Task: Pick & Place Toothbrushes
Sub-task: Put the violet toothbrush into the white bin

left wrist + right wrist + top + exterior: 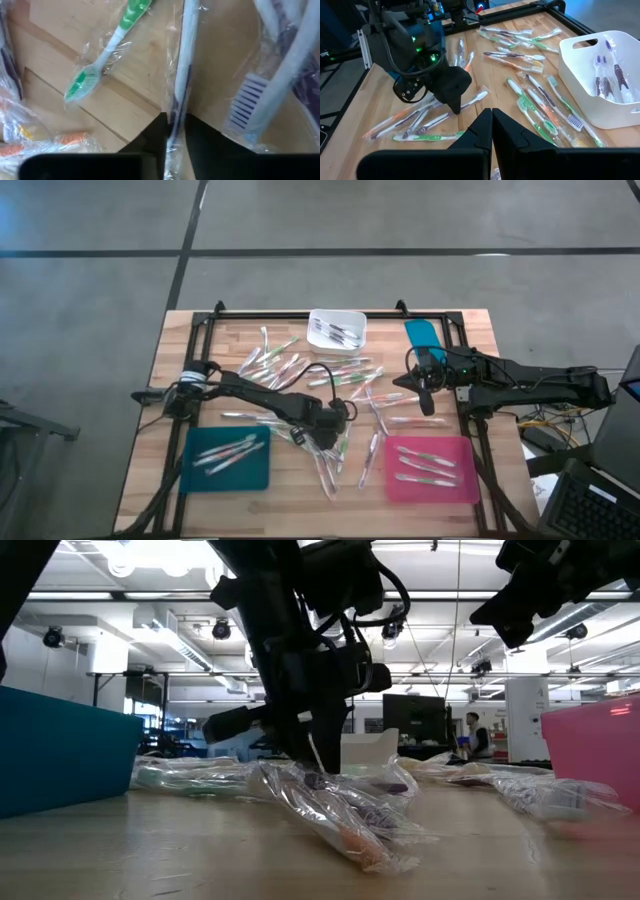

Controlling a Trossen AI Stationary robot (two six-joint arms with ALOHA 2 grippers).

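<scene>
Pale wooden planks make up the tabletop, edged by a black metal frame and strewn with thin plastic toothbrushes in crinkly clear wrappers – whitish handles with green, pink or orange accents. More lie in a small white rectangular bin, on a flat teal tray and on a flat pink tray. Near the middle, the left tool is down among the loose pile, its dark fingers pinching the wrapped shaft of a whitish toothbrush with a dark stripe; beside it lie a green-bristled brush and a blue-bristled brush. The right tool hangs above the tabletop toward the right side, fingers clenched together, holding nothing – well apart from the left.
</scene>
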